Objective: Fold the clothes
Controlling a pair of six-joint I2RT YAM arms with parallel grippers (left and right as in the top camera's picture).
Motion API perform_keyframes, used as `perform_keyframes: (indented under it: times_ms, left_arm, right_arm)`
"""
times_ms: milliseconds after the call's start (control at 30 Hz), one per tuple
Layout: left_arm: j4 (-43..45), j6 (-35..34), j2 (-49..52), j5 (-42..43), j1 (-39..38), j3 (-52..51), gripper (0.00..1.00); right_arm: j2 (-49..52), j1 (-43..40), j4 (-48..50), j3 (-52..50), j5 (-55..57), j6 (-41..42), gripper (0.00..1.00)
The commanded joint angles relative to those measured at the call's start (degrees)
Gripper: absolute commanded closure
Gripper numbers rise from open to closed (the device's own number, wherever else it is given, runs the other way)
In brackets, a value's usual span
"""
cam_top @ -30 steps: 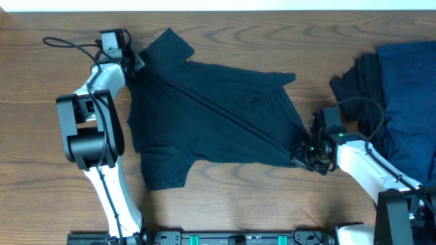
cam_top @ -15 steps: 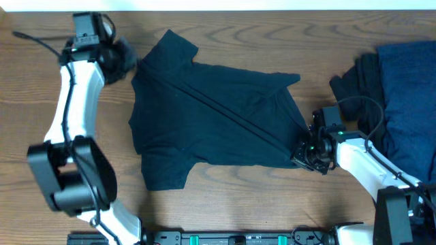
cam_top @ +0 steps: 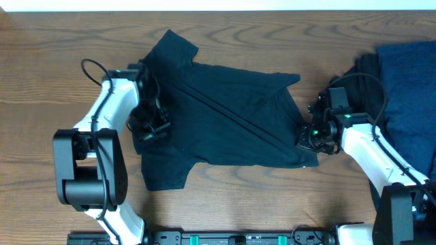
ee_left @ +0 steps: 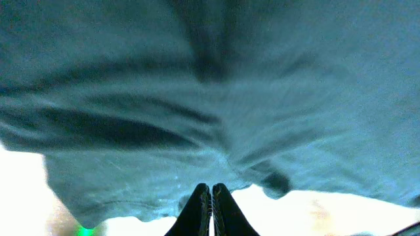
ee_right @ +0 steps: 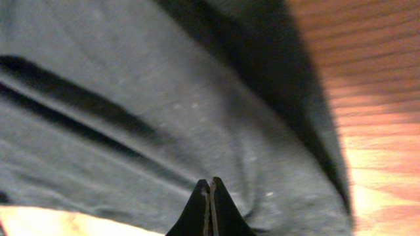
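A black T-shirt lies spread across the middle of the table, with a diagonal crease running over it. My left gripper is at its left edge, below the sleeve. In the left wrist view the jaws are shut at the fabric's rim, where the cloth puckers towards the tips. My right gripper is at the shirt's right side. In the right wrist view it is shut, and the creases in the cloth run to its tips. More clothes lie at the far right: a navy garment over a black one.
The wooden table shows bare on the left and along the front edge. The pile of garments lies just behind my right arm, and the arm's cable loops over it. Bare wood shows beside the shirt in the right wrist view.
My left arm left the shirt's upper-left sleeve and moved to the shirt's left edge. My right gripper moved a little away from the front edge.
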Motion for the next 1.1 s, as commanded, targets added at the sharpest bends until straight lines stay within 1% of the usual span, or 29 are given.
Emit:
perform_keyframes:
  times_ms: [0,100,267,433,633,700,800,900,1067]
  left_arm:
    - [0.6,1.3,0.6,0.7,-0.6,-3.7,0.94]
    - [1.9,1.2,0.6,0.6,-0.5,-7.1,0.94]
    - [6.4,-3.4,0.6,0.6,-0.3,-13.4,0.94]
    - [9.0,-5.0,0.6,0.6,-0.3,-18.9,0.94]
    - [8.7,-5.2,0.6,0.6,-0.3,-22.3,0.94]
    - [6.9,-5.9,0.6,0.6,-0.3,-22.8,0.94]
    - [5.2,-5.8,0.6,0.0,-0.3,-23.3,0.94]
    - [4.5,-5.8,0.6,-2.3,-0.3,-23.6,0.94]
    - [3.3,-5.8,0.6,-5.8,-0.3,-23.6,0.94]
  right_arm:
    - [0.2,-1.0,0.1,0.5,2.6,-2.3,0.99]
    - [0.2,-1.1,1.4,0.5,4.3,-2.3,0.99]
    - [0.2,-1.1,3.7,0.5,4.4,-2.3,0.99]
    - [0.6,-1.0,5.1,-0.3,4.3,-2.3,0.99]
    - [4.1,-1.1,7.3,-1.6,4.4,-2.3,0.99]
    - [6.4,-1.1,7.1,-1.6,4.4,-2.3,0.99]
    - [9.3,-1.5,6.2,-1.6,4.8,-2.3,0.99]
    - [11.1,-2.3,3.3,-1.6,7.8,-1.7,0.99]
    - [10.3,-6.0,-5.6,-1.6,18.1,6.5,0.99]
